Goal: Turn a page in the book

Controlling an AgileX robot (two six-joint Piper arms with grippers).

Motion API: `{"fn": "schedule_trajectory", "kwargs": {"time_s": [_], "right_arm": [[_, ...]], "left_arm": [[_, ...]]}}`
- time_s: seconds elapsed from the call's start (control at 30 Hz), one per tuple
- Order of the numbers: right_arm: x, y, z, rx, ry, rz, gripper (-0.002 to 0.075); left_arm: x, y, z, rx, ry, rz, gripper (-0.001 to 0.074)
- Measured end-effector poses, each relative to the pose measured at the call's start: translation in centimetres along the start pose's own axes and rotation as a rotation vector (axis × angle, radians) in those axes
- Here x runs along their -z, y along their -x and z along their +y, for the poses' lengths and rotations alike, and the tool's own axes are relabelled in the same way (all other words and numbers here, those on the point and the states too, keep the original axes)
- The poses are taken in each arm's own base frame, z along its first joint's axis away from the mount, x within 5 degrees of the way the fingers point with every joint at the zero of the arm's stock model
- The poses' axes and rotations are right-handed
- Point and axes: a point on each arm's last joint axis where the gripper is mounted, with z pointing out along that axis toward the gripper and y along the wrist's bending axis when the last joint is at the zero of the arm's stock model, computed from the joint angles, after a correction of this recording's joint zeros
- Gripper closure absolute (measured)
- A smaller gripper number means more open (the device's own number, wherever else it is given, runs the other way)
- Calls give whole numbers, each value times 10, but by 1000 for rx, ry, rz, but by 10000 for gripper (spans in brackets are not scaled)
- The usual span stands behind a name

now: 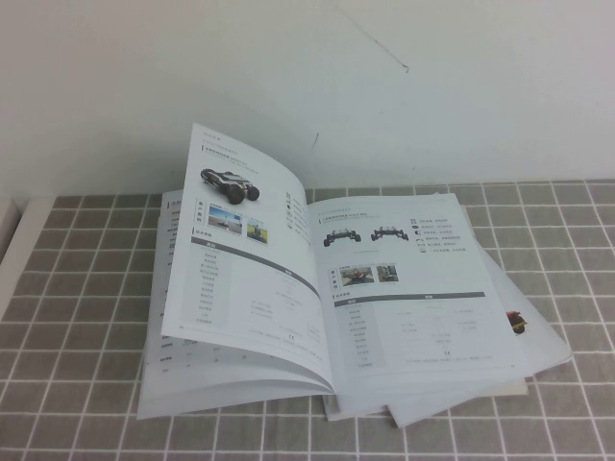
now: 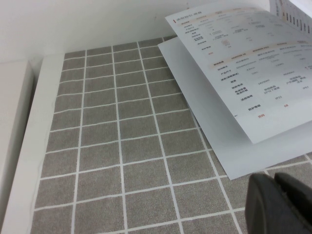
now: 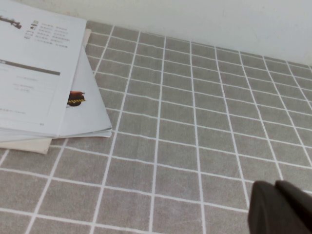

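Note:
The book point(image 1: 288, 288) lies open on the grey tiled cloth in the middle of the high view. Its left leaf, showing a big-wheeled buggy point(image 1: 229, 184), stands curled up. The page point(image 1: 413, 288) with the flat black chassis lies flat on the right side. Neither arm shows in the high view. My left gripper point(image 2: 274, 181) is shut and empty, hovering over the cloth near the book's left corner point(image 2: 234, 161). My right gripper point(image 3: 275, 187) is shut and empty over bare cloth, well to the right of the book's right edge point(image 3: 44, 73).
Loose white sheets with a red-black picture point(image 1: 519, 322) stick out under the book's right side and also show in the right wrist view point(image 3: 75, 99). A white wall point(image 1: 384, 86) rises behind. A white ledge point(image 2: 19, 146) borders the cloth on the left.

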Motion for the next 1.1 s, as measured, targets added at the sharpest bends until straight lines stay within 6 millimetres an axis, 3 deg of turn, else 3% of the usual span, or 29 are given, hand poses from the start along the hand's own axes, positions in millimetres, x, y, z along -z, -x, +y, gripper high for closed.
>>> {"fn": "schedule_trajectory", "kwargs": {"time_s": [1.1], "right_arm": [[0,0,0,0,0,0,727]], "left_arm": [[0,0,-1,-4,-15,0,738]]}}
